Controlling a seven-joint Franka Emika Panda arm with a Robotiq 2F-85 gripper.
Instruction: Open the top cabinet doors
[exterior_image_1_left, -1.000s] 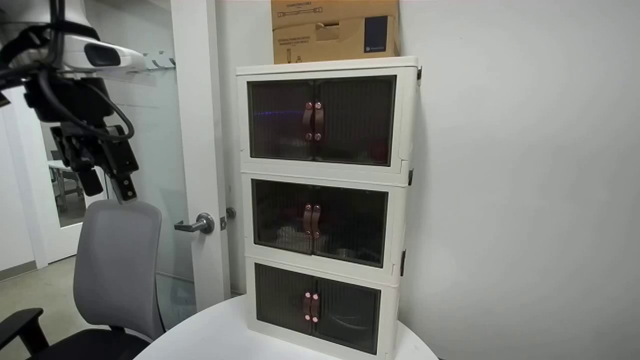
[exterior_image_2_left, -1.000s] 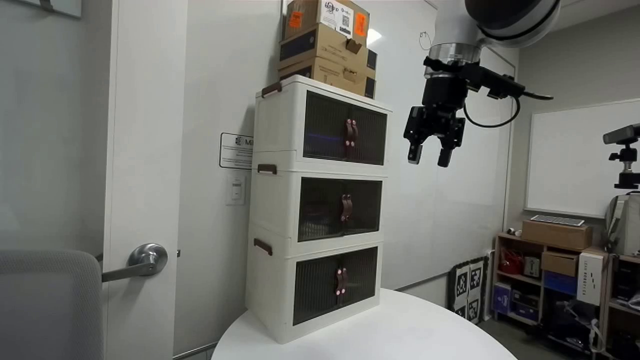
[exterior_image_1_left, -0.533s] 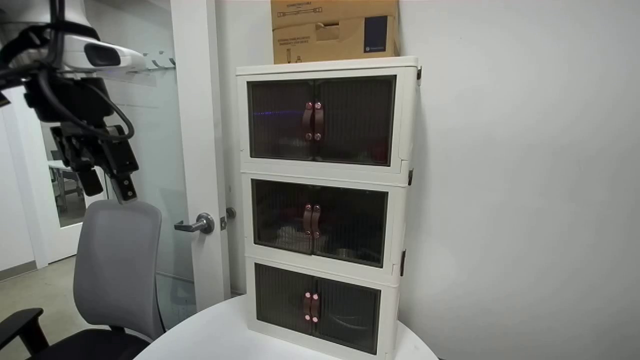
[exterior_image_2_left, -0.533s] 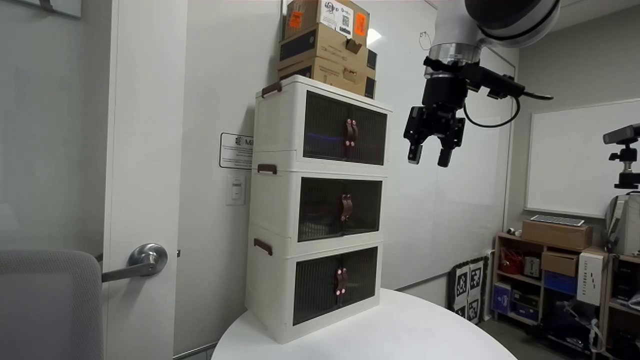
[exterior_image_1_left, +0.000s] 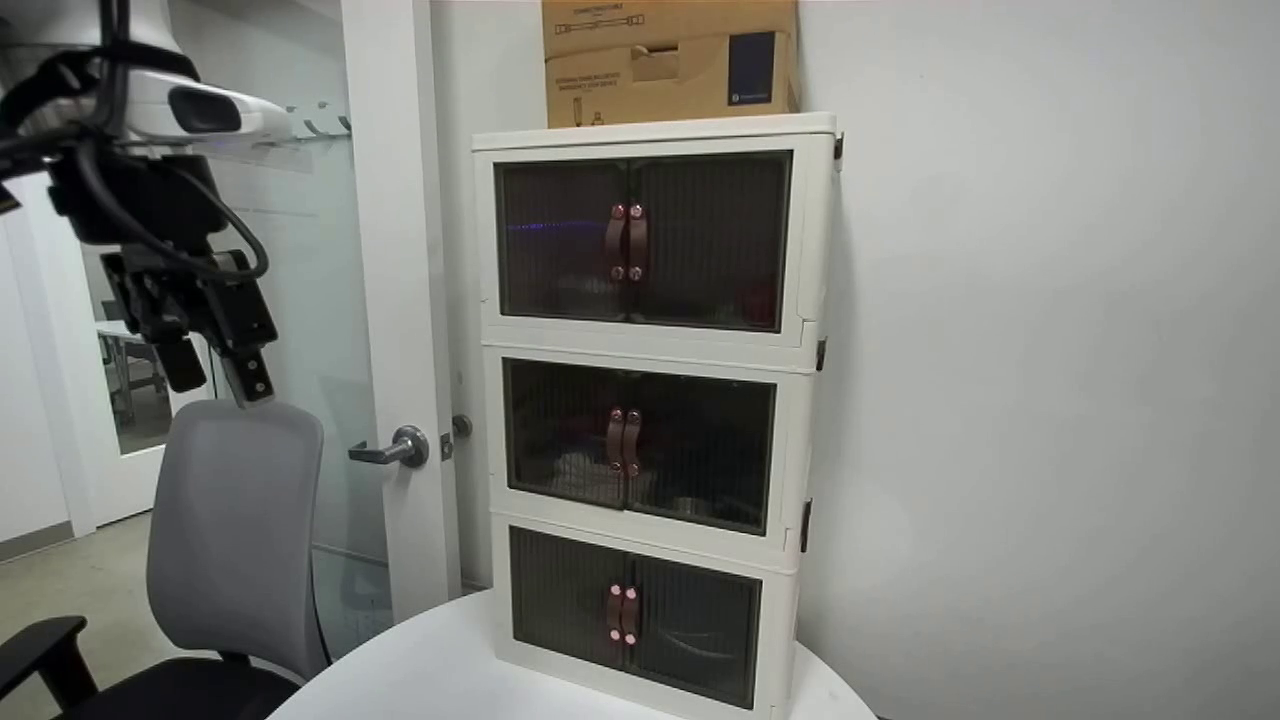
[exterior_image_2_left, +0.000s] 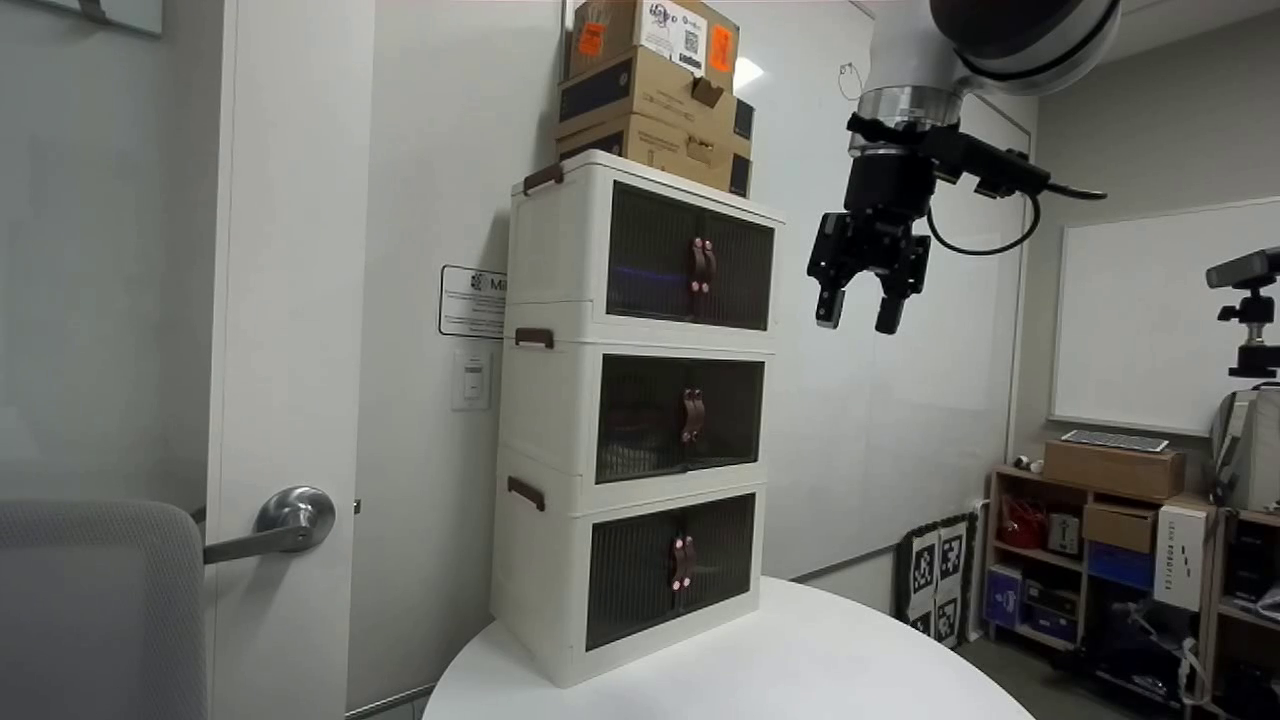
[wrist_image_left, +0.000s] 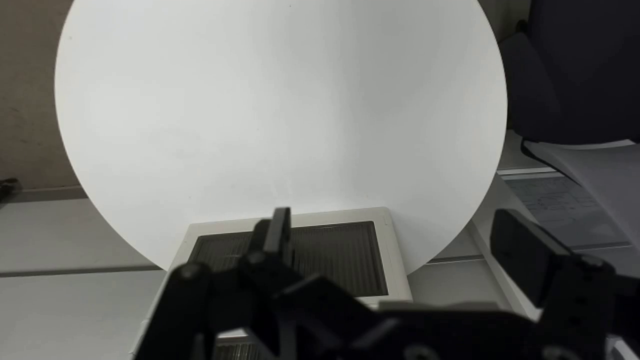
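The top cabinet doors (exterior_image_1_left: 715, 245) are two dark glass panels with reddish handles (exterior_image_1_left: 627, 242) meeting at the centre. Both panels sit closed and flush in the cream-white frame, as an exterior view (exterior_image_2_left: 645, 255) also shows. My gripper (exterior_image_2_left: 858, 315) hangs in the air in front of the cabinet, fingers pointing down, apart from the doors and handles. Its fingers are spread wide with nothing between them. In the wrist view, the gripper (wrist_image_left: 393, 217) stands over the table and a lower dark-glass door; the top doors do not show there.
Two similar door pairs (exterior_image_1_left: 640, 445) lie below in the middle and bottom tiers. Cardboard boxes (exterior_image_2_left: 650, 95) are stacked on the cabinet. It stands on a round white table (wrist_image_left: 280, 100). A grey chair (exterior_image_1_left: 235, 530) and a room door with a lever handle (exterior_image_1_left: 405, 447) are beside it.
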